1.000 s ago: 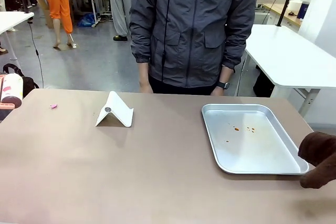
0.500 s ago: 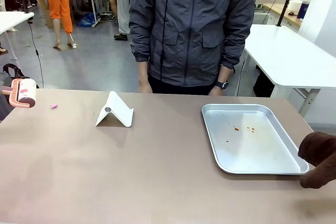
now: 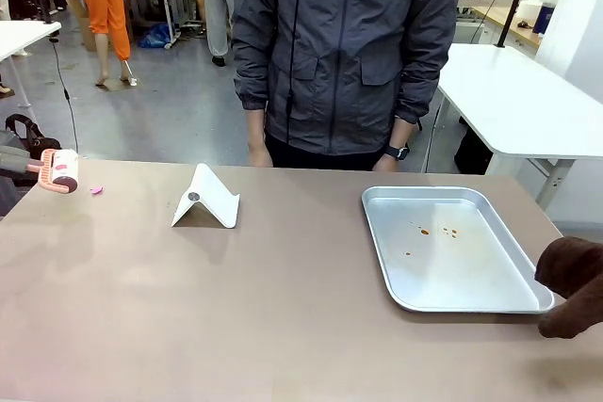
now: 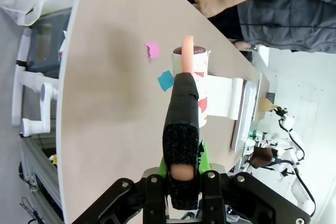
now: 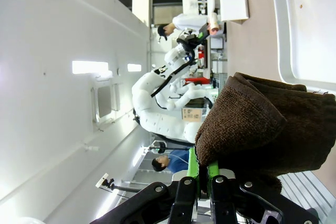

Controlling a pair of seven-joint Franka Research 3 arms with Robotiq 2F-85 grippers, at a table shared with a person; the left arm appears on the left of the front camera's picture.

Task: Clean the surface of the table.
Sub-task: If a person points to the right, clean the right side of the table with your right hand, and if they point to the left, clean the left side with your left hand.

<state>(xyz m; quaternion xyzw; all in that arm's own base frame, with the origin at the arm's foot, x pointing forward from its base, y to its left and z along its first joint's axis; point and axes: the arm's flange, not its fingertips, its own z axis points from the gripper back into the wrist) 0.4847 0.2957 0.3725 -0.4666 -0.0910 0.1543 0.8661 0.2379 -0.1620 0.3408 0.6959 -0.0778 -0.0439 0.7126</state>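
**Left edge of front frame.** A pink lint roller (image 3: 58,171) hangs over the upper-left corner of the worktop (image 3: 264,317) and appears raised off it. The worktop fills the lower half of this frame from edge to edge. In the left wrist view, the fingers of the left gripper (image 4: 182,163) are clenched on the roller's pink handle. A pink scrap (image 3: 95,190) lies just beside the roller head. The left wrist view also shows a blue scrap (image 4: 165,80) near it.

**Centre left.** A white tent-shaped stand (image 3: 207,199) sits well apart from the roller.

**Right.** A silver tray (image 3: 377,233) carries a few reddish-brown spots.

**Lower right edge.** A brown cloth (image 3: 573,285) sits by the tray's near corner. In the right wrist view, the fingers of the right gripper (image 5: 202,167) are grasping it. Whether the cloth touches the worktop cannot be told.

**Assessment.** The step in hand appears to be bringing the roller to the scraps. The next move calls for lowering the roller head flat onto the surface and rolling it across the pink scrap, then the blue one, with light, even pressure.
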